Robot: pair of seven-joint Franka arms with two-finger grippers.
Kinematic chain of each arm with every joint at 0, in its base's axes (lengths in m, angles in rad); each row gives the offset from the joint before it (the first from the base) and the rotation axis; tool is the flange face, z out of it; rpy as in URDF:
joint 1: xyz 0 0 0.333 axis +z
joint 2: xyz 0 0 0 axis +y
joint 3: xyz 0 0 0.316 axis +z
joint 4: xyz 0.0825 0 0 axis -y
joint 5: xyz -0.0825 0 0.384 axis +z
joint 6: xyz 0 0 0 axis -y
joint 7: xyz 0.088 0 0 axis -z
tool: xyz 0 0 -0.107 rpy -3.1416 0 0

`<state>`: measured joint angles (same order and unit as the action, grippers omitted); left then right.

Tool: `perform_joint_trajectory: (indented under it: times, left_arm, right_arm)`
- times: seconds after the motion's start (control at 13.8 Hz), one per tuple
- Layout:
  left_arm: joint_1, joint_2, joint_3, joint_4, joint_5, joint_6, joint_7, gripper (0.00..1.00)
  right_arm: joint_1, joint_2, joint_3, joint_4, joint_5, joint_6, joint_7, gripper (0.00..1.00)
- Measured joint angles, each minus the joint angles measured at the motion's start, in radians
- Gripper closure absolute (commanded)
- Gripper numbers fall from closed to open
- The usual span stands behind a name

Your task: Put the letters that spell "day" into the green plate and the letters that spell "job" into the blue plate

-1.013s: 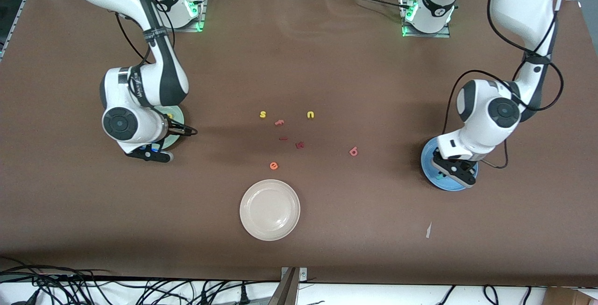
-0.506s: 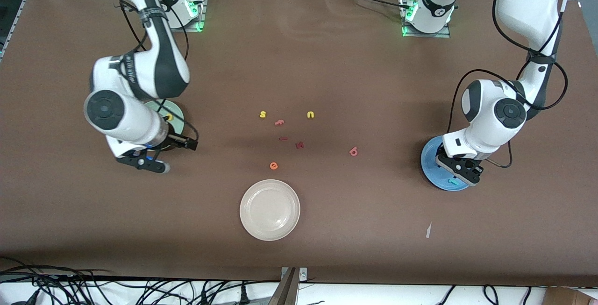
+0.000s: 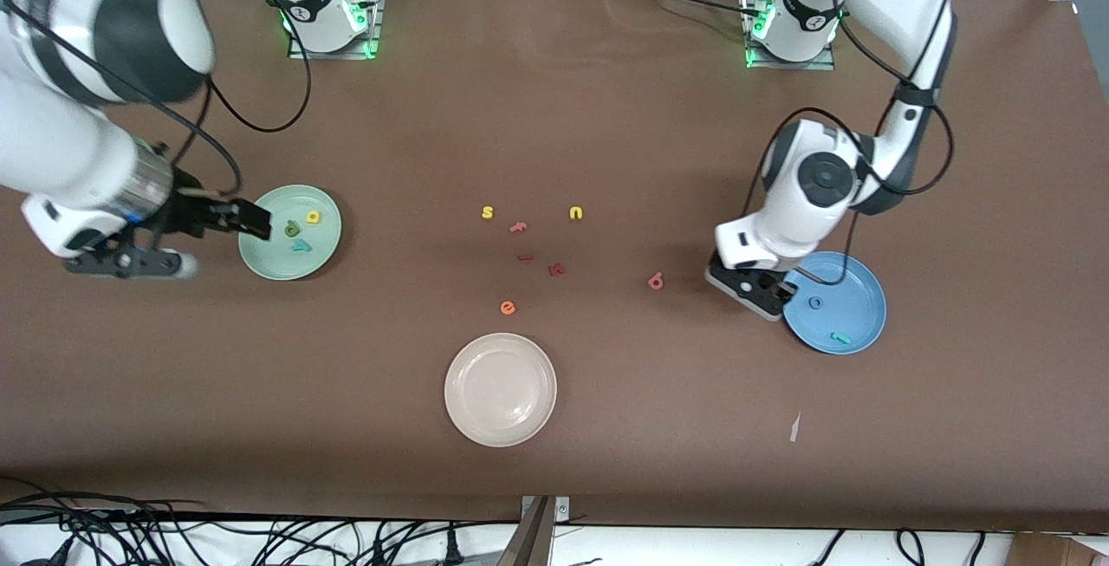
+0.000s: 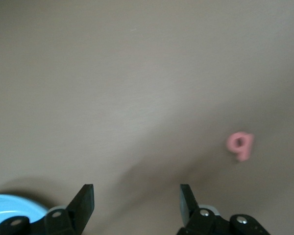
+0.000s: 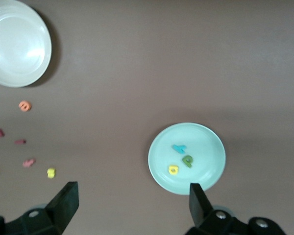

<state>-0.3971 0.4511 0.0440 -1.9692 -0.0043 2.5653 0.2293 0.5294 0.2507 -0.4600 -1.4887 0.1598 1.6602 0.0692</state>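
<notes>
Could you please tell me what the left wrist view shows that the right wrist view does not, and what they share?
Only the left wrist view shows the salmon-red "b" lying on the table, an edge of the blue plate and the open left gripper.

Only the right wrist view shows the green plate holding the yellow "a", dark green "d" and teal "y", the cream-white plate, the scattered spare letters, and the open right gripper.

Both show the brown table.

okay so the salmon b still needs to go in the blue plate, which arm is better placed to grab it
Left. The left gripper is open between the salmon b and the blue plate. The right gripper, also open, is past the green plate at the table's right-arm end.
</notes>
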Motion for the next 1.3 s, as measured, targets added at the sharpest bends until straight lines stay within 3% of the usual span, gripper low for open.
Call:
perform_joint_trajectory:
  times: [0.36, 0.72, 0.87, 1.09, 1.3]
  left_arm:
    - [-0.124, 0.049, -0.003, 0.009, 0.000, 0.008, -0.141, 0.21]
    - [-0.172, 0.166, -0.002, 0.056, 0.000, 0.092, -0.149, 0.28]
    - [-0.172, 0.177, 0.002, 0.065, 0.000, 0.098, -0.149, 0.29]
    - [-0.172, 0.179, 0.003, 0.066, 0.000, 0.101, -0.149, 0.32]
    - [-0.172, 0.192, 0.004, 0.066, 0.000, 0.109, -0.149, 0.32]
  right_arm:
    - [0.003, -0.052, 0.010, 0.000, -0.052, -0.073, -0.012, 0.00]
    - [-0.019, -0.069, 0.092, 0.000, -0.090, -0.074, -0.011, 0.00]
    - [-0.111, -0.085, 0.178, -0.007, -0.095, -0.085, -0.011, 0.00]
    - [-0.315, -0.113, 0.363, -0.024, -0.109, -0.092, -0.013, 0.00]
    - [-0.408, -0.145, 0.424, -0.033, -0.112, -0.090, -0.013, 0.00]
